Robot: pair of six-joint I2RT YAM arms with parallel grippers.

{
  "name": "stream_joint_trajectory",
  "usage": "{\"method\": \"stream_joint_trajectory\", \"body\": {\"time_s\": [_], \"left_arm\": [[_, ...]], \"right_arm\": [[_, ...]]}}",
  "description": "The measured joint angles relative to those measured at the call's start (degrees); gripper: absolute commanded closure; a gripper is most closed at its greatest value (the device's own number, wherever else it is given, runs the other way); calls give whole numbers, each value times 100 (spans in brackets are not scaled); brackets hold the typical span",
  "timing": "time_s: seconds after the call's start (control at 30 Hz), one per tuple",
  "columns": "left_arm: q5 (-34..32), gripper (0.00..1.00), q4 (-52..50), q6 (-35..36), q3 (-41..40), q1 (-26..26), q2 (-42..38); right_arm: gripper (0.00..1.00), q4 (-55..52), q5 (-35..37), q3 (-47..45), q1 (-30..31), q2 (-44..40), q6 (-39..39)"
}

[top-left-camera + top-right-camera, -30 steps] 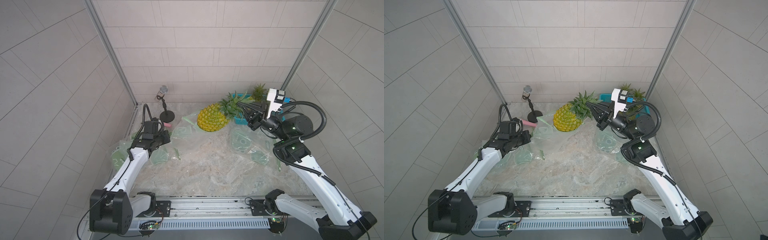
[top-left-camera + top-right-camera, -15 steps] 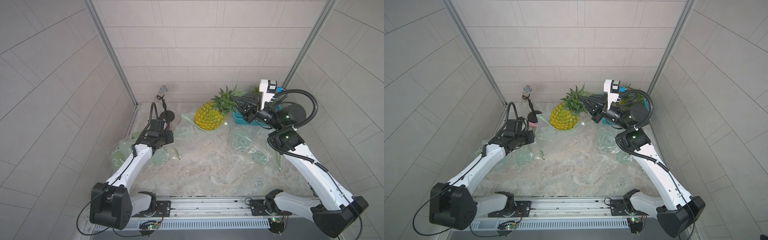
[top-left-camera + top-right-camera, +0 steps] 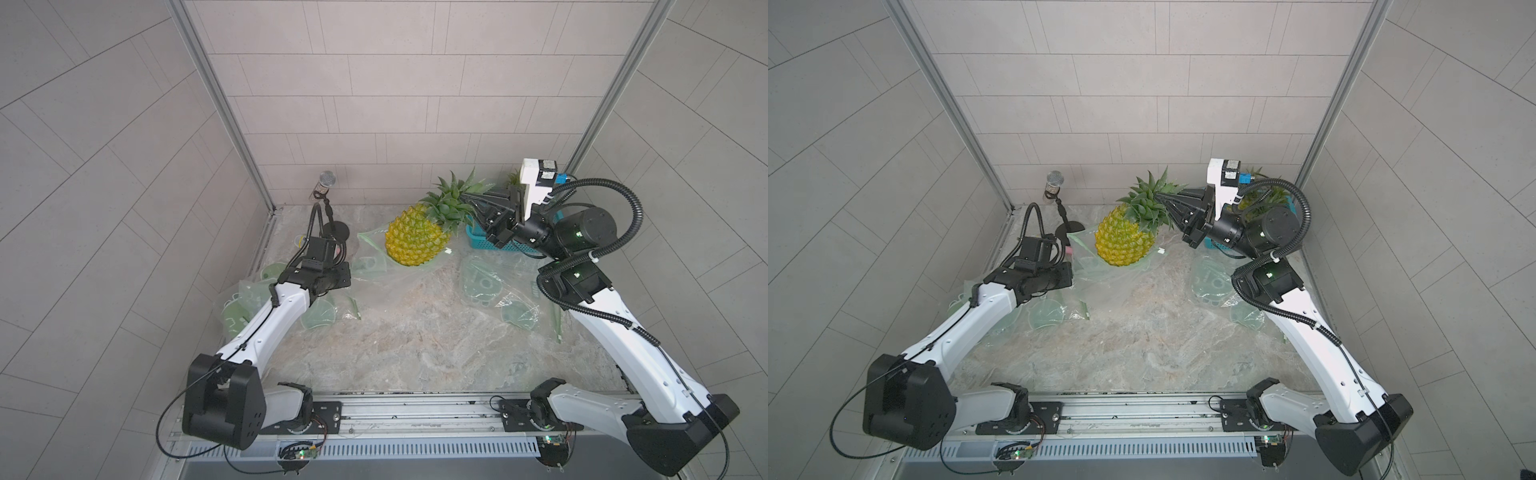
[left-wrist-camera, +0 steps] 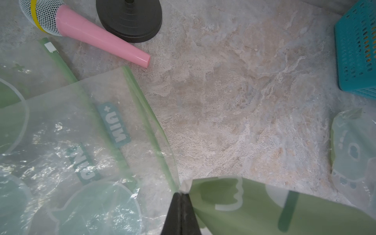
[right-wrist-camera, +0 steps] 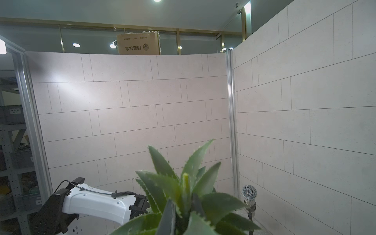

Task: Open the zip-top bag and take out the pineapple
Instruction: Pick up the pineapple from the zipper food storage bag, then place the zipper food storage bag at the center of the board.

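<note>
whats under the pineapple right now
The green zip-top bag spreads out beneath the pineapple. Whether the fruit's base rests on it or hangs just above is hidden.

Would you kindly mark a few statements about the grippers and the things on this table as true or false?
1. The right gripper grips the pineapple by its leafy crown. True.
2. The left gripper hangs open, holding nothing. False: it is shut on the zip-top bag, at its edge.
3. A pink toy microphone lies beside the black stand base. True.
4. The teal basket stands in the front left corner. False: it stands at the back, close to the right gripper.
</note>
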Motion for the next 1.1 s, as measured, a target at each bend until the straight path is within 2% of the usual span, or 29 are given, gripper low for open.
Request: {"method": "stream_joint_trajectory", "body": {"time_s": [0.4,0.9,1.1], "left_arm": [[-328,100,-238,42,107,-2,133],[149,100,168,-214,190,0,122],[37,100,520,-328,428,4,278]], "right_arm": [[100,-280,398,-22,20,-688,-520],[100,-2612,2343,-96,7,-927,-1801],[100,-3213,2876,-96,-33,-981,-2116]]}}
